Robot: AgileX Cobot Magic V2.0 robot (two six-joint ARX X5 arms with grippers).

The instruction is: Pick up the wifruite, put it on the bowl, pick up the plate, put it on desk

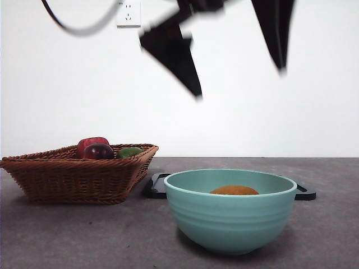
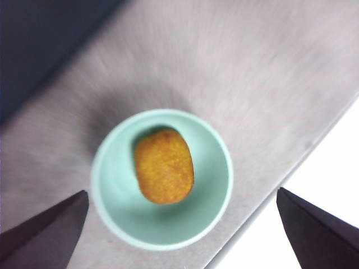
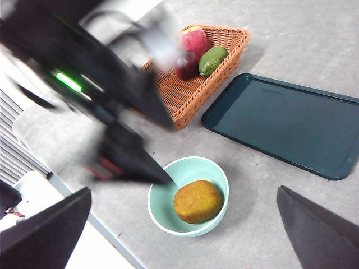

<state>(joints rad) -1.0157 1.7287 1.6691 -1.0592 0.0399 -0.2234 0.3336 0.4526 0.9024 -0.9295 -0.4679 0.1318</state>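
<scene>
The orange-brown wifruite (image 1: 234, 190) lies inside the teal bowl (image 1: 230, 218) on the dark grey desk (image 1: 67, 235). My left gripper (image 1: 240, 83) hangs open and empty, well above the bowl, blurred. Its wrist view looks straight down on the wifruite (image 2: 164, 166) in the bowl (image 2: 112, 196), with the left gripper (image 2: 182, 192) spread wide. My right gripper (image 3: 184, 190) is open and empty, high over the table. Its view shows the wifruite (image 3: 197, 201), the bowl (image 3: 190, 166), the left gripper (image 3: 168, 151) and a flat dark plate (image 3: 286, 123) on the desk, which also shows in the front view (image 1: 305, 193) behind the bowl.
A brown wicker basket (image 1: 73, 174) stands at the left with a red fruit (image 1: 90, 143), a dark red-purple fruit (image 1: 99, 151) and a green fruit (image 1: 129, 152). The table's edge (image 3: 106, 232) runs near the bowl.
</scene>
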